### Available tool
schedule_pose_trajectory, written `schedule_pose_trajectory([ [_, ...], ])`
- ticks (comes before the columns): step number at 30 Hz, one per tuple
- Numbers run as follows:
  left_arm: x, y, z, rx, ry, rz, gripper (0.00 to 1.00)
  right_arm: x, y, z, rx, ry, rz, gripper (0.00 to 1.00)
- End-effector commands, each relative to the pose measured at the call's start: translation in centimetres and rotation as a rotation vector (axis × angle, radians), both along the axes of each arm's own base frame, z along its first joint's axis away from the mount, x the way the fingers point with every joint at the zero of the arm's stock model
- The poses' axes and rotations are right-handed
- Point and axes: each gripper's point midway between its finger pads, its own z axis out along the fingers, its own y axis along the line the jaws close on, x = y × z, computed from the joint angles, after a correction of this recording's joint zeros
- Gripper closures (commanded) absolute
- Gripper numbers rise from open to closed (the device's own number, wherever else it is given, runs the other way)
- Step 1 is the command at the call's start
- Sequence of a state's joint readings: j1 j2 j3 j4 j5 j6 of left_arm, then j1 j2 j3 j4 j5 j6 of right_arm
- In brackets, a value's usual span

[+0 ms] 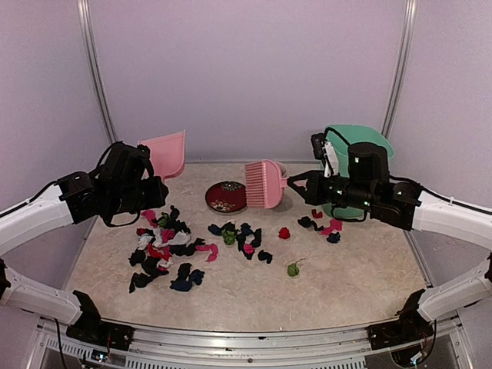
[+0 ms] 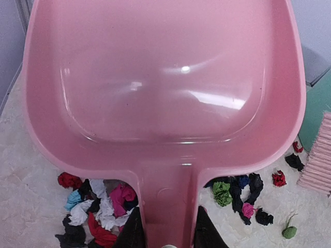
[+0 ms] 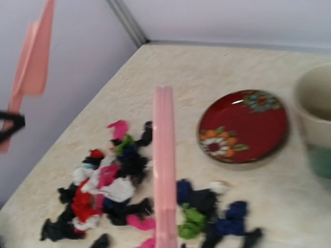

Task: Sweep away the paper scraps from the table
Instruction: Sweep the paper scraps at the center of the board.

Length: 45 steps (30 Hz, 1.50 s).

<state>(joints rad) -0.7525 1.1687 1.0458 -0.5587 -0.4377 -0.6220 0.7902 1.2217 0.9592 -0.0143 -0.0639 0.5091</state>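
Paper scraps [image 1: 171, 246] lie in a loose pile on the left of the table [image 1: 254, 296], with more in the middle [image 1: 240, 235] and several by the right arm [image 1: 323, 224]. My left gripper [image 1: 151, 187] is shut on the handle of the pink dustpan [image 1: 164, 153], held raised above the table's back left; the pan fills the left wrist view [image 2: 160, 77] with scraps [image 2: 98, 206] below it. My right gripper [image 1: 296, 183] is shut on the pink brush [image 1: 265, 183], held above the table; in the right wrist view the brush [image 3: 164, 165] shows edge-on over the scraps [image 3: 114, 186].
A red flowered plate [image 1: 226, 196] sits at the back middle, beside a beige cup [image 3: 315, 106]. A green bin [image 1: 361, 157] stands at the back right behind my right arm. Walls close the back and sides; a metal rail runs along the front.
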Motion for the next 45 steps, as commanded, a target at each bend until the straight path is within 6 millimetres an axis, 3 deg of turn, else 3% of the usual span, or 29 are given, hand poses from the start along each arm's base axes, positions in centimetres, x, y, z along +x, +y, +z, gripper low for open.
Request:
schedule_pose_trajectory([
  [1, 0.7, 3.7, 0.5, 0.077, -0.024, 0.031, 1.00, 0.1, 4.3, 2.4, 0.129, -0.006, 0.053, 1.00],
  [7, 1.0, 7.5, 2.6, 0.107, -0.083, 0.100, 1.00, 0.6, 10.0, 0.9, 0.167, 0.058, 0.105, 1.00],
  [11, 0.2, 8.9, 4.1, 0.119, -0.125, 0.126, 1.00, 1.3, 13.5, -1.3, 0.200, 0.135, 0.135, 1.00],
  [15, -0.7, 10.1, 4.2, 0.139, -0.123, 0.157, 1.00, 1.4, 17.1, -3.0, 0.230, 0.195, 0.182, 1.00],
  [23, -2.4, 10.3, 3.9, 0.113, -0.115, 0.117, 1.00, 2.0, 24.5, -7.1, 0.308, 0.338, 0.241, 1.00],
  [25, -2.9, 10.0, 3.6, 0.100, -0.097, 0.092, 1.00, 2.3, 26.2, -7.3, 0.353, 0.372, 0.254, 1.00],
  [30, -4.1, 9.8, 4.4, 0.063, -0.104, 0.053, 1.00, 3.0, 30.2, -9.7, 0.410, 0.458, 0.263, 1.00],
  [39, -4.5, 9.3, 7.5, 0.022, -0.142, 0.013, 1.00, 4.9, 34.3, -13.4, 0.473, 0.594, 0.202, 1.00],
  [45, -5.0, 9.3, 7.9, 0.012, -0.142, 0.003, 1.00, 6.7, 34.6, -16.7, 0.413, 0.632, 0.106, 1.00],
])
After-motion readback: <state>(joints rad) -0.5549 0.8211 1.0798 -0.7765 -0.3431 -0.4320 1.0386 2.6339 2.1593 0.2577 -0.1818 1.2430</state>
